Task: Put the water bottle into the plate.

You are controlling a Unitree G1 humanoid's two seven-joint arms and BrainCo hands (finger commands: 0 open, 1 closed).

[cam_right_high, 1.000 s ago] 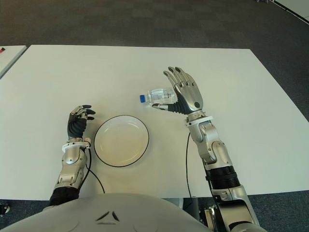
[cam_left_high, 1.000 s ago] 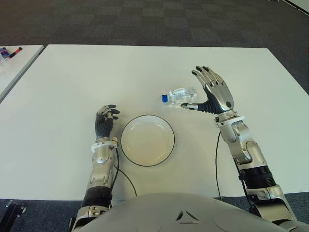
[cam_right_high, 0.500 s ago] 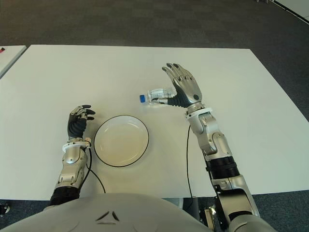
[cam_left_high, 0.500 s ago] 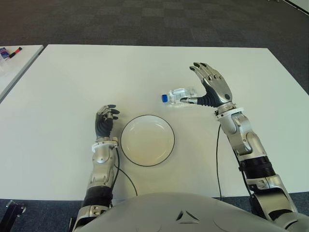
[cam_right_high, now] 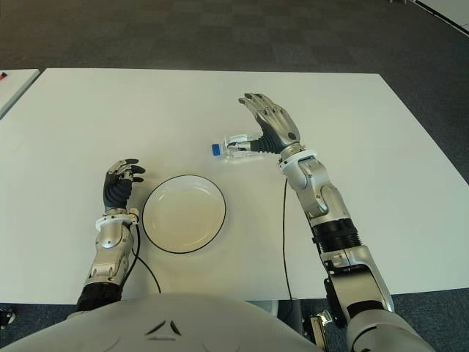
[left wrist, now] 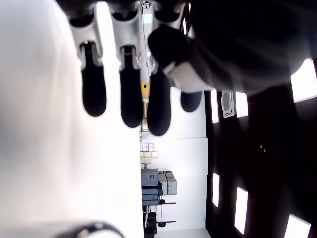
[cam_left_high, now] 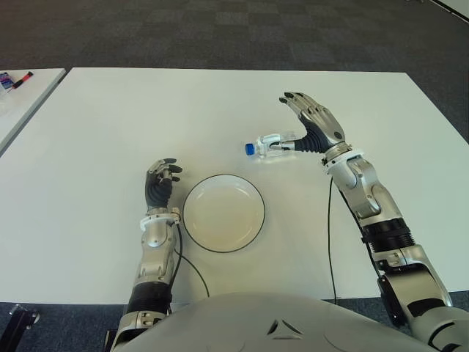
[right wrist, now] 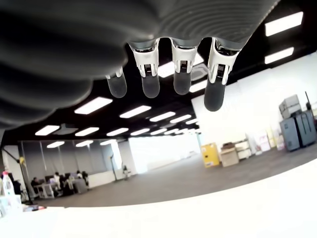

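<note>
Water bottle: one, lying beside one plate; right hand open above.

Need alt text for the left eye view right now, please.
The right robot hand, fingers spread, reaches over a bottle lying on the white table. An empty plate sits nearer, with the curled left robot hand beside it.

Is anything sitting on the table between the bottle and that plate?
No. In the left eye view only bare white table separates the water bottle from the plate.
</note>
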